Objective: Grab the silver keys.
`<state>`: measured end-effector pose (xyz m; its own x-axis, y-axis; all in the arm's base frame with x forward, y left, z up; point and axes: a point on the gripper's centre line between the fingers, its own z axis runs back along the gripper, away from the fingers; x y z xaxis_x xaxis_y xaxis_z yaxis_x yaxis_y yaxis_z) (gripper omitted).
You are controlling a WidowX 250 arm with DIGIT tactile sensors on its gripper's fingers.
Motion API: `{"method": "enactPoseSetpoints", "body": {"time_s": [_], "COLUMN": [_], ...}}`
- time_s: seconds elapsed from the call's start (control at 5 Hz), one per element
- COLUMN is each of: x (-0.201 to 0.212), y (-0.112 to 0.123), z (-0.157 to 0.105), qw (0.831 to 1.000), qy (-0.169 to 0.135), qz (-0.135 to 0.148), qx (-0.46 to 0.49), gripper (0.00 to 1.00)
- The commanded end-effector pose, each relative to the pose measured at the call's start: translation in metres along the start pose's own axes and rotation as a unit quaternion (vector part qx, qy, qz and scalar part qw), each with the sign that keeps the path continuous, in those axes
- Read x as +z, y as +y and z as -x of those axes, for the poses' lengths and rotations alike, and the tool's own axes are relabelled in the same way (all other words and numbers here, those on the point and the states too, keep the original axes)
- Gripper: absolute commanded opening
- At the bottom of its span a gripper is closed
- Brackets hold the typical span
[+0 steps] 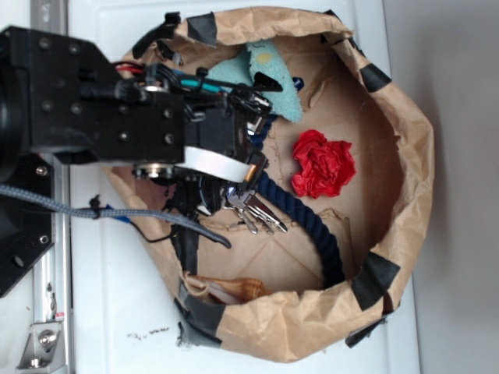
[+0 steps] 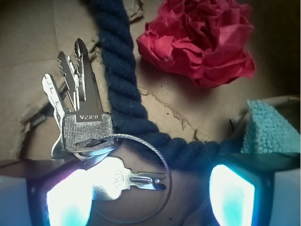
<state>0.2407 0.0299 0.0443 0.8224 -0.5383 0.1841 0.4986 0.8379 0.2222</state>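
Under spread hand (image 2: 150, 197), silver keys (image 2: 84, 127) beside rope (image 2: 123, 89); exterior view hides wire ring (image 2: 157, 155).

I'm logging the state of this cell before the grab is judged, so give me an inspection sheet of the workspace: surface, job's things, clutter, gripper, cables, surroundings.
Surface: brown paper bin with black tape patches, creased paper floor.
Job's things: silver keys on a thin wire ring, fanned out beside the dark-blue rope; the ring overlaps the rope's edge.
Clutter: crumpled red paper, teal cloth, rope curving across the floor, a tan scrap near the bin wall.
Gripper: gripper open, one finger next to the keys, the other beyond the rope; nothing held.
Cables: grey braided cable and thin wires on the arm.
Surroundings: white table, metal rail at its edge.
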Motion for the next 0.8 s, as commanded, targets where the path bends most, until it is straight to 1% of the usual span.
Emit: {"method": "enactPoseSetpoints", "body": {"time_s": [0.0,0.2,0.4,0.6], "x": [0.006,-0.01,-0.028,-0.039], "y": [0.007,0.006,0.004,0.003], "z": [-0.005,0.004,0.01,0.009], "qw": [1.0,0.998,0.998,0.997], "qy": [-0.013,-0.023,-0.036,-0.044], "qz": [-0.013,-0.054,-0.055,-0.052], "qx": [0.002,0.004,-0.012,-0.03], "gripper": [1.0,1.0,1.0,1.0]}}
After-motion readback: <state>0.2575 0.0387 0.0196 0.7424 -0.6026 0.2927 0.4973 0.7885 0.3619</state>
